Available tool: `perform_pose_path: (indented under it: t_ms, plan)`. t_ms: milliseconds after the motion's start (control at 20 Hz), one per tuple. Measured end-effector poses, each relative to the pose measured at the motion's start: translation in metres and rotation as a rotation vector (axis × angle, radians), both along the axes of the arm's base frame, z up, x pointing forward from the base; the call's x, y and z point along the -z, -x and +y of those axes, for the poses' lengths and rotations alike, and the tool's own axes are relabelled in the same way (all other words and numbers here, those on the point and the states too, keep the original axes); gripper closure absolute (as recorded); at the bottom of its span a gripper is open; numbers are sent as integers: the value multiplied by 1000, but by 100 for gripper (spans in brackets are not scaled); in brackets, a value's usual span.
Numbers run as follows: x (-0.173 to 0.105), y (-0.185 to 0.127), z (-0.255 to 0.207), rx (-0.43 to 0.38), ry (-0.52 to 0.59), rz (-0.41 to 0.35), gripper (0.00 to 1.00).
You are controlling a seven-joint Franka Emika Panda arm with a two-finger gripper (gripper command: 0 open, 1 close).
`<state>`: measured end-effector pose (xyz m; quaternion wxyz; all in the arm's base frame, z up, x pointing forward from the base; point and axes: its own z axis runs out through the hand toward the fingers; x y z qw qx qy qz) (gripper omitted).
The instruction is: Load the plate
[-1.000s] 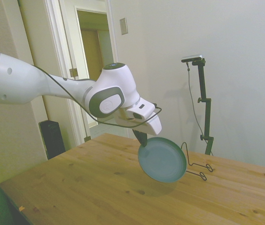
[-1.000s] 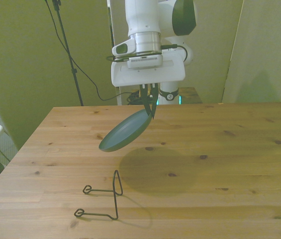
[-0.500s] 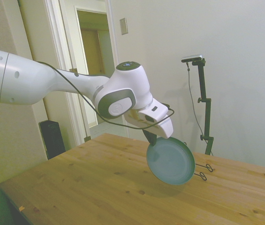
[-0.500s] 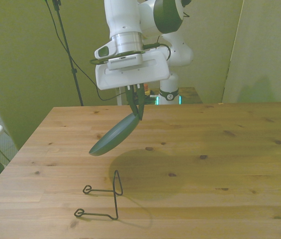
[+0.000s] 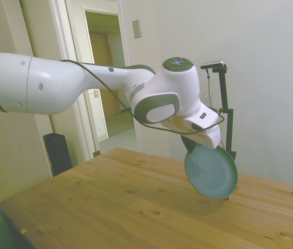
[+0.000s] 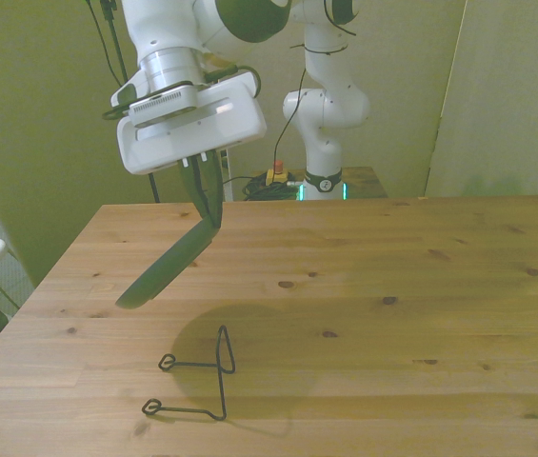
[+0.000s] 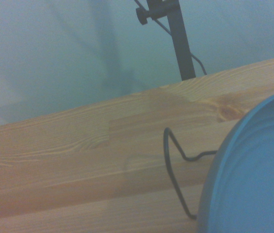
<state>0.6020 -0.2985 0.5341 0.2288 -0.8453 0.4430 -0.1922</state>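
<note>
Claw [image 6: 209,211]: clamped on rim of round dark teal-green plate [image 5: 211,171] | plate: tilted, airborne above wooden worktop [image 6: 421,286]; thin black wire stand [image 6: 195,383] apparently just beyond plate's lower edge

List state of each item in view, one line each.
plate: held off the table by its rim, tilted steeply, not yet in the stand
gripper: shut on the plate's upper rim
wire stand: upright on the table, empty
table: bare apart from the stand
</note>
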Motion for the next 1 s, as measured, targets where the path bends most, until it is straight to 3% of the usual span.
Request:
perform_pose_path:
  t_ms: [500, 1000]
  plan:
    - [-9, -41, -21, -72, -81, -57, 100]
    - [5, -64, -24, -112, -164, -83, 100]
